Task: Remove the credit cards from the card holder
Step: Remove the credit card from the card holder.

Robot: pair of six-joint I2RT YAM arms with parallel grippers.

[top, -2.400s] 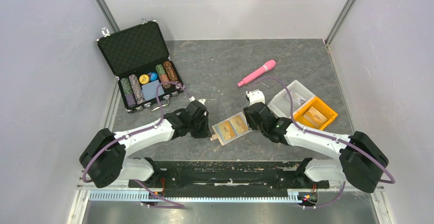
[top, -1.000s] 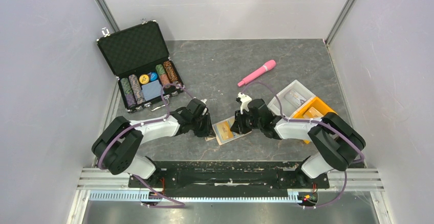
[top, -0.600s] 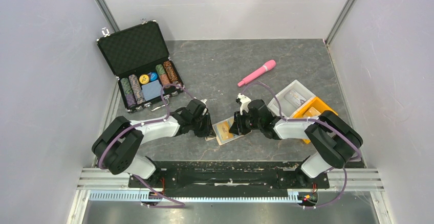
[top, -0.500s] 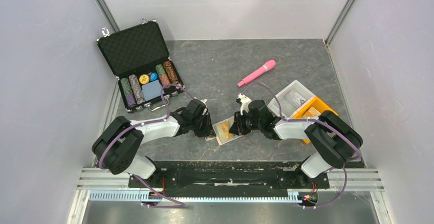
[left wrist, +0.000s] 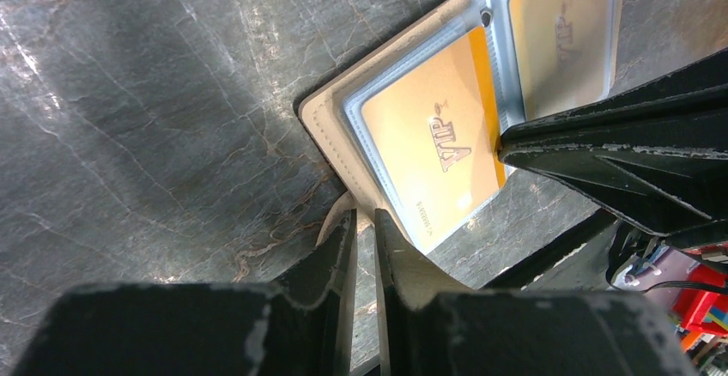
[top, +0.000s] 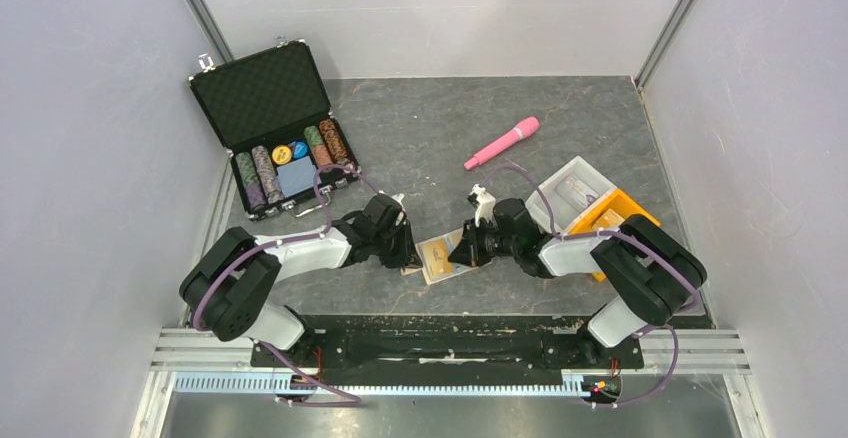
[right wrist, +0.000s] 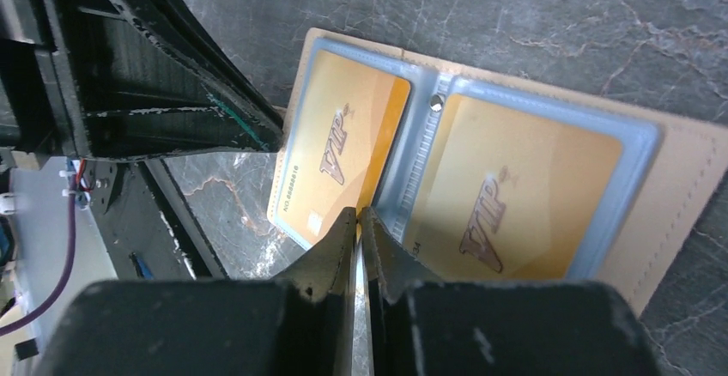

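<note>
The tan card holder (top: 438, 256) lies open on the table between both arms. Two gold credit cards sit in its pale blue sleeves. The left card (right wrist: 343, 148) sticks partly out of its sleeve, while the right card (right wrist: 515, 191) is fully in. My right gripper (right wrist: 359, 213) is shut on the inner edge of the left card. My left gripper (left wrist: 361, 220) pinches the holder's tan corner (left wrist: 324, 123) by the snap tab. In the left wrist view the same card (left wrist: 438, 144) shows, with the right gripper's fingers (left wrist: 618, 161) at its edge.
An open black poker-chip case (top: 275, 143) stands at the back left. A pink pen-like stick (top: 502, 143) lies behind the holder. A clear tray (top: 572, 190) and an orange tray (top: 610, 220) sit at the right, beside my right arm.
My right arm has come in from the right over the holder, and its jaws have closed on the card's edge. The left gripper has come down and closed at the holder's corner.
</note>
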